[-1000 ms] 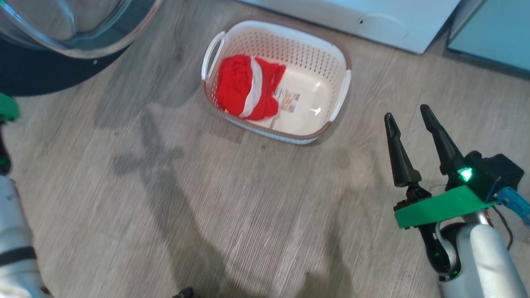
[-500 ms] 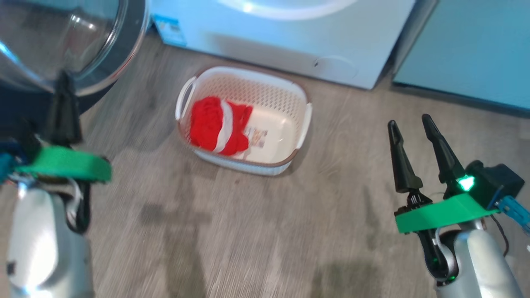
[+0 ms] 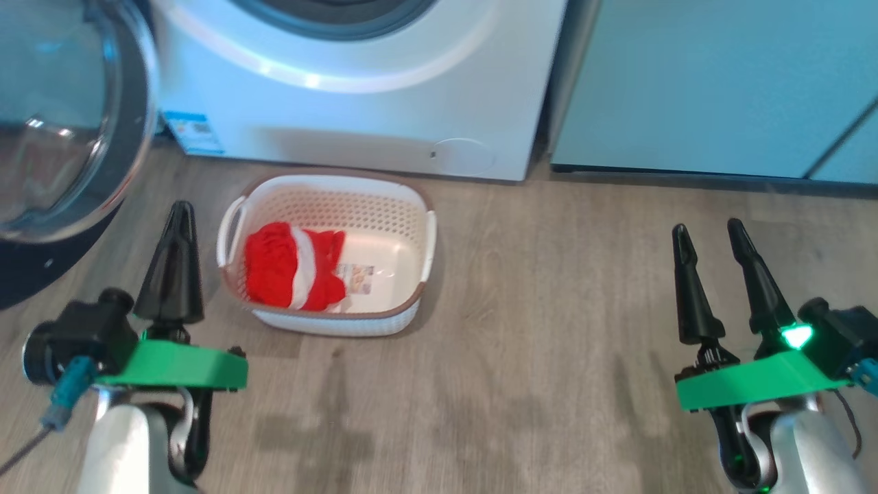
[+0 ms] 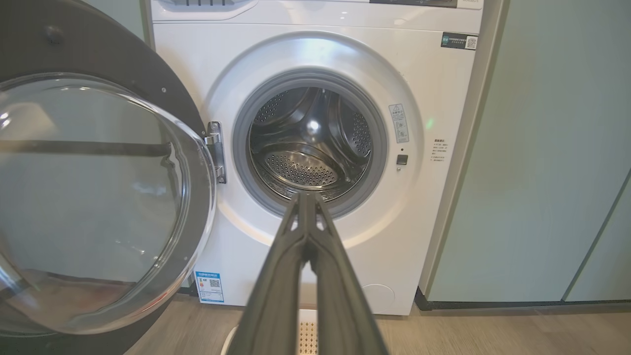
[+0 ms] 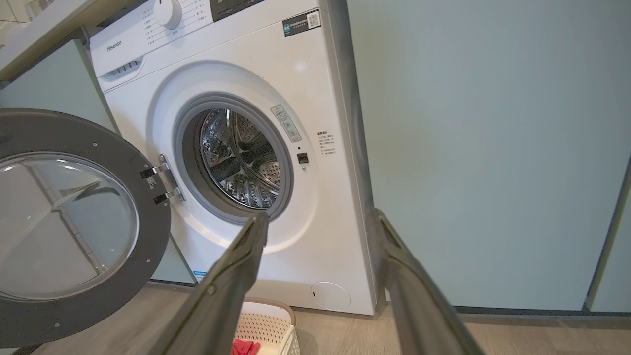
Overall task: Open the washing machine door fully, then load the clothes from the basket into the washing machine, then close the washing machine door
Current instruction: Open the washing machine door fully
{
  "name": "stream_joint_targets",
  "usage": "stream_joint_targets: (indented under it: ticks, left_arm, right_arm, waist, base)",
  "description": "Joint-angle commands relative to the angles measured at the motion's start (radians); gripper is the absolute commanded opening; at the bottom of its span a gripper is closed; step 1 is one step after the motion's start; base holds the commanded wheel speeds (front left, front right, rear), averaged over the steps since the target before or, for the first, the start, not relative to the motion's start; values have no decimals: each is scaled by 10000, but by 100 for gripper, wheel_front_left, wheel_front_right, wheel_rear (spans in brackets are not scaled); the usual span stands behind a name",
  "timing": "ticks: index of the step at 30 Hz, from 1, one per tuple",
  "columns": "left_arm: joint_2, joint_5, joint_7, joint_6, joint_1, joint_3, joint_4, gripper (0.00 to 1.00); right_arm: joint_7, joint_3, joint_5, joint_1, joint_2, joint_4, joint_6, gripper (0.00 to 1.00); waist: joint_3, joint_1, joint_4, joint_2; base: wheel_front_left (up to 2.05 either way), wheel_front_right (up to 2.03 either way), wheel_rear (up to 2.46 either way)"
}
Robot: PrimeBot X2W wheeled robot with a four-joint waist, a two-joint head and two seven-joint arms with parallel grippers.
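from the head, the washing machine [image 3: 343, 103] is cut off above its grey seal and the open washing machine door [image 3: 134, 130] runs off the left edge. the cream basket [image 3: 329, 182] sits on the grey wood floor [image 3: 549, 309] just before the machine, red-and-white clothes [image 3: 291, 264] heaped at its left end, with the left claw [image 3: 182, 206] pressed together and empty and the right claw [image 3: 706, 228] spread apart and empty. the left wrist looks past joined fingers that hide most of the basket into the steel drum [image 4: 308, 143], while the right wrist catches a basket corner between parted fingers, pale teal cabinets [image 5: 493, 148] beside the machine.
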Motion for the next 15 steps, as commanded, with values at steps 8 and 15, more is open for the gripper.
stream_joint_targets:
  ticks: [8, 15]
  left_arm:
    - [41, -111, -49, 379, 586, -397, -899, 0]
    - [38, -234, -49, 643, 1005, -840, -1165, 0]
  right_arm:
    - [-204, -44, 134, 105, 26, -342, 79, 100]
    - [-255, -265, 101, 169, 26, -240, 79, 100]
  waist:
    - [-303, 0, -645, -1]
    - [-376, 0, -840, -1]
  base:
    - [0, 0, 0]
    - [0, 0, 0]
